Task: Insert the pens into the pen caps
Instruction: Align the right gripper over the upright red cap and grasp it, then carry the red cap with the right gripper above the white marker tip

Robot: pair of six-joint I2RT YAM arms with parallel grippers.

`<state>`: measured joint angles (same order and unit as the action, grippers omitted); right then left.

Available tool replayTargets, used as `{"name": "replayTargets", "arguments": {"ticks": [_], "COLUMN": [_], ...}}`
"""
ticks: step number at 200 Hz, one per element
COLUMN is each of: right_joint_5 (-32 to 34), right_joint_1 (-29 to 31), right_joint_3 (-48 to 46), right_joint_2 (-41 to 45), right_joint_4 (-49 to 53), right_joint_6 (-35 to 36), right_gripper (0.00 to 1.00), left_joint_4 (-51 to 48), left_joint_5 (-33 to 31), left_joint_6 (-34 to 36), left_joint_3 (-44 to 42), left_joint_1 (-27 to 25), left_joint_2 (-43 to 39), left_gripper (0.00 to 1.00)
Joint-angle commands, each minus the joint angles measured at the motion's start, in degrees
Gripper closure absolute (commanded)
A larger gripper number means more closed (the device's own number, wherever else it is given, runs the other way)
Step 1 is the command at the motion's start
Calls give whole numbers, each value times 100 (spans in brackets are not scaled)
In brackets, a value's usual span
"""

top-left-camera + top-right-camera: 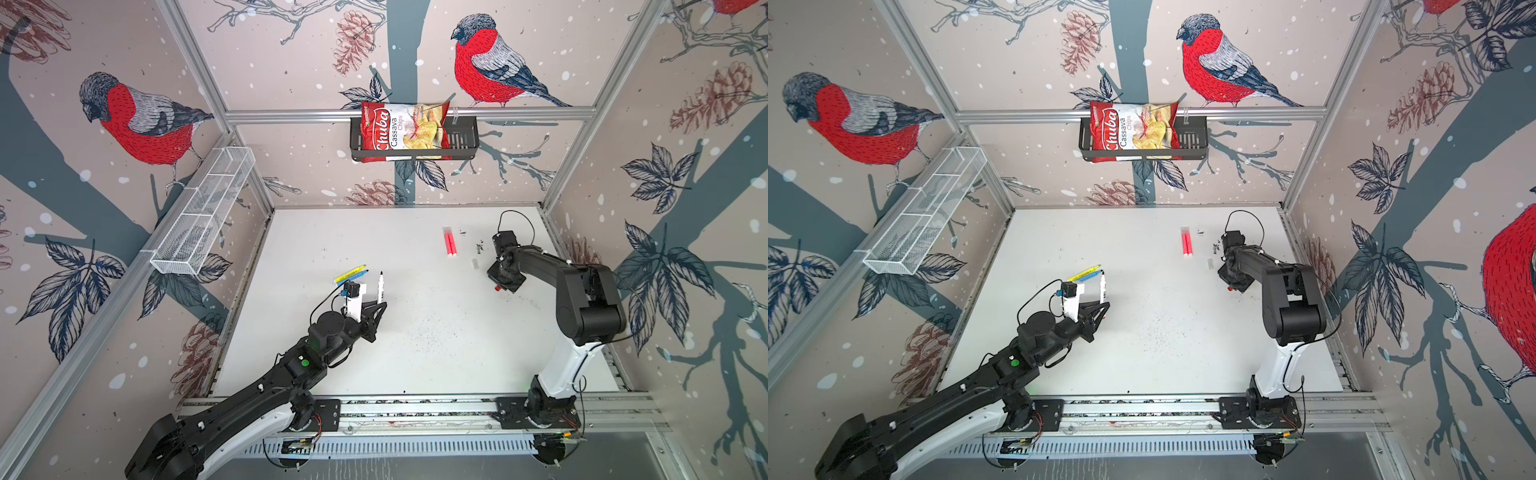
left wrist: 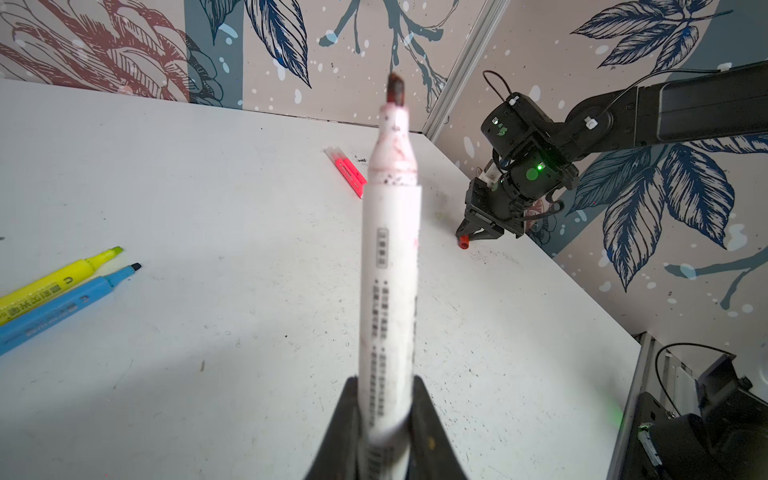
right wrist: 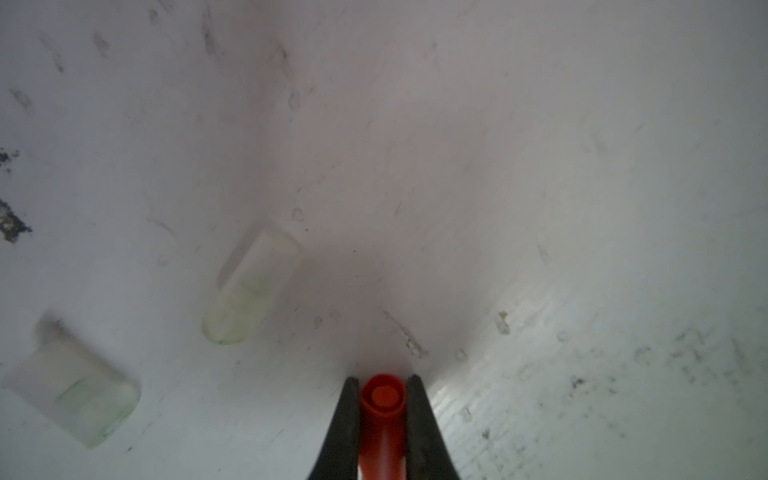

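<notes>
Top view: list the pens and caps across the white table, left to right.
From the left: yellow highlighter pen and blue highlighter pen as one pair → white marker with dark tip in the shut left gripper → two neon pink-red pens together → translucent clear cap → small red cap in the shut right gripper.

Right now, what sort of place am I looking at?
Probably a robotics lab test cell: two robot arms bolted to a rail at a white table, an aluminium frame carrying bird-print wall panels, and a chips bag in a wall basket.
</notes>
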<state>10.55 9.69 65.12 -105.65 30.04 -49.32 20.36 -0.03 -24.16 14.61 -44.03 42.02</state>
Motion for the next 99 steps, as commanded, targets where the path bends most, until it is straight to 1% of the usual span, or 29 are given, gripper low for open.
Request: {"name": "replayTargets", "arguments": {"ticks": [1, 5, 16, 41, 55, 65, 74, 92, 99], "right_joint_5": [-293, -330, -437, -498, -721, -1161, -1721, -2781, -3233], "right_joint_1": [78, 91, 190, 596, 801, 903, 966, 1192, 1301], "right_joint_3": [-45, -39, 10, 272, 360, 368, 321, 148, 6], "right_joint_2": [156, 216, 400, 963, 1277, 1544, 1776, 2284, 2511], "right_joint_4": [165, 154, 91, 50, -105, -345, -629, -1392, -1802], "right_joint_6": [88, 108, 242, 474, 616, 771, 934, 1255, 1420], "right_gripper": [91, 91, 95, 97, 97, 97, 97, 98, 98], "left_joint_4": [102, 98, 63, -23, 20, 96, 174, 366, 466], "left_joint_5": [-24, -23, -38, -36, 24, 85, 135, 180, 143], "left_joint_6": [9, 14, 16, 42, -1, -60, -126, -284, -331], "left_joint_3": [18, 24, 45, 144, 173, 181, 182, 223, 254], "left_joint_1": [8, 9, 9, 9, 2, 1, -10, -95, -202], "left_joint_2": [-15, -10, -3, 65, 126, 182, 241, 354, 401], "left_gripper": [92, 92, 92, 92, 91, 91, 91, 91, 91]}}
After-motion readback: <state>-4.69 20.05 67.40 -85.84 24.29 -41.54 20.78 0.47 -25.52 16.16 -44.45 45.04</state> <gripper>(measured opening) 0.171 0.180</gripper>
